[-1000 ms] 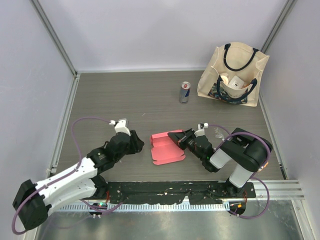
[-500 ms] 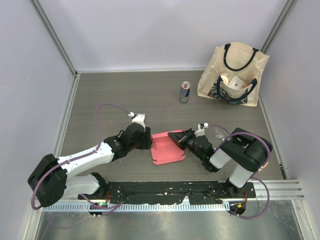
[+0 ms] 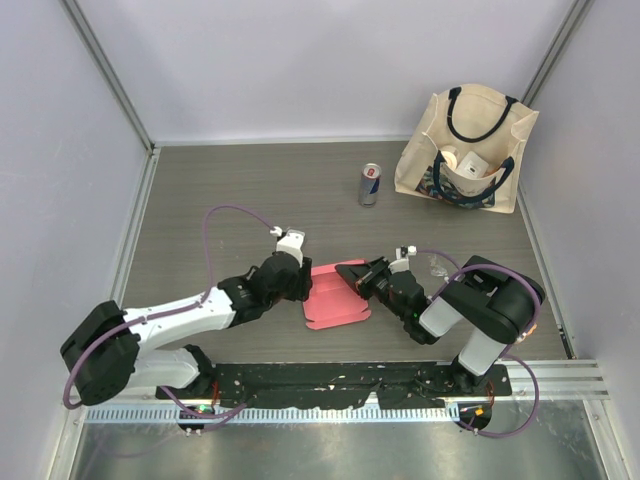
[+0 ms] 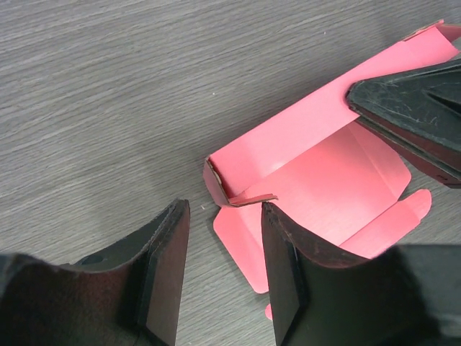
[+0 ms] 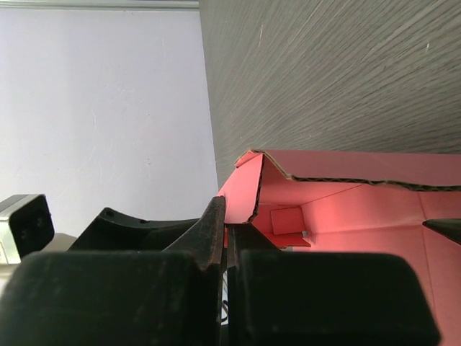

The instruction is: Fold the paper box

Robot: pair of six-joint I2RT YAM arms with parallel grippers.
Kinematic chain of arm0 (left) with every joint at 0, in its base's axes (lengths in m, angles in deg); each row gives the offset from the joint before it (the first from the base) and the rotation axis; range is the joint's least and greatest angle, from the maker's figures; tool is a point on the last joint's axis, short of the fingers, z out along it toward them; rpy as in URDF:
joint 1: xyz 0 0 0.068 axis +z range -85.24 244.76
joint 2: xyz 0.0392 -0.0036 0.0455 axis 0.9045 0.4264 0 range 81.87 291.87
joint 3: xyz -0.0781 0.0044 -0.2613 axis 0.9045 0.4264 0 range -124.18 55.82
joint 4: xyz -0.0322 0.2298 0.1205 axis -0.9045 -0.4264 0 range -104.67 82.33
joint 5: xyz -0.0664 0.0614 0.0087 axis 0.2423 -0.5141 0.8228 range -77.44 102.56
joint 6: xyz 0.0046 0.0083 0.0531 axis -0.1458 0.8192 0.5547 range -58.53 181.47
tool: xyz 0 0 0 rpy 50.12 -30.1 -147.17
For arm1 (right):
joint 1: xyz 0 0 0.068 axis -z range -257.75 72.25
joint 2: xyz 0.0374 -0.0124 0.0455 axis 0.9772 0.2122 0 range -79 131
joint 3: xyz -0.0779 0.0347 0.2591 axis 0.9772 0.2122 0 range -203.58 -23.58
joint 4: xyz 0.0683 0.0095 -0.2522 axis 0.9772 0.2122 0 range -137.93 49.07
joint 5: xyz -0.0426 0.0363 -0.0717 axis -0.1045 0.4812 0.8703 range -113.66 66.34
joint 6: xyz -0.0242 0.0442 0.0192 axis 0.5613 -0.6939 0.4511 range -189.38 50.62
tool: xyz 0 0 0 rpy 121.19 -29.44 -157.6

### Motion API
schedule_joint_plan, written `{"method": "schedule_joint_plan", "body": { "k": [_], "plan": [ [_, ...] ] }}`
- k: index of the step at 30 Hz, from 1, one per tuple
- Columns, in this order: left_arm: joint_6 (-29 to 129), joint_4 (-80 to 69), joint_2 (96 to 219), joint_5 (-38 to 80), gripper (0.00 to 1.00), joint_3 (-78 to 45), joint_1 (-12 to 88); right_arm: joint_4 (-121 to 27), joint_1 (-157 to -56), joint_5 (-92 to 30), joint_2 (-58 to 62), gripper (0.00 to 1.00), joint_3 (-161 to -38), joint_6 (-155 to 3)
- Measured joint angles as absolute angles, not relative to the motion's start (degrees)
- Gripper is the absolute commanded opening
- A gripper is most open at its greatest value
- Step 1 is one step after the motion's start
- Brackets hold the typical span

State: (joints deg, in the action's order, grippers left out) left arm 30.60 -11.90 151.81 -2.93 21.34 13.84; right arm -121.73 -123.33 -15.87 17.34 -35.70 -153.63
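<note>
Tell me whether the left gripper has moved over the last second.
Yes. Judged against the unmoved drink can, the left gripper has travelled right, up to the left edge of the paper box.

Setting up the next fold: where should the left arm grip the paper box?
I'd take the upright end flap at the left end of the paper box, coming in low from the left so the open left gripper straddles the thin card. The base lies flat, and the right gripper pinches the far side.
</note>
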Motion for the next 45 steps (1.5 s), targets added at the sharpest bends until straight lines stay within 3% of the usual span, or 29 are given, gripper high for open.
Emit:
{"method": "schedule_joint_plan", "body": {
  "k": [4,15,18,22,30,37,43,45],
  "plan": [
    [30.58,-9.94,152.77,-7.73,0.48,21.47,11.13,-121.62,-123.33,-15.87,17.34,0.02,-35.7,-154.08],
    [29.72,-3.42,157.2,-17.53,0.33,22.43,7.92,-124.39,-123.33,-16.24,20.75,0.02,-36.61,-157.54],
    [28.61,-2.7,158.38,-20.59,0.24,22.41,6.68,-125.68,-123.33,-16.31,21.82,0.02,-36.77,-158.39],
    [24.63,-4.01,161.77,-28.04,0.0,20.46,4.18,-125.86,-123.46,-15.87,21.95,0.02,-36.79,-158.94],
    [2.47,-25.43,175.85,-45.7,0.0,4.99,-0.17,-125.64,-124.03,-12.7,21.86,0.01,-36.75,-159.59],
    [-8.59,-32.84,178.62,-49.22,0.0,1.97,-1.48,-125.03,-125.52,-10.82,20.6,0.02,-36.11,-159.66],
    [-5.47,-28.01,176.24,-47.99,0.27,5.47,-1.48,-124.68,-125.87,-10.25,20.27,0.01,-36.02,-159.46],
    [-3.59,-23.9,173.55,-45.85,0.28,9.6,-1.28,-124.74,-126.17,-10.82,20.14,0.02,-35.74,-159.37]
  ]
}}
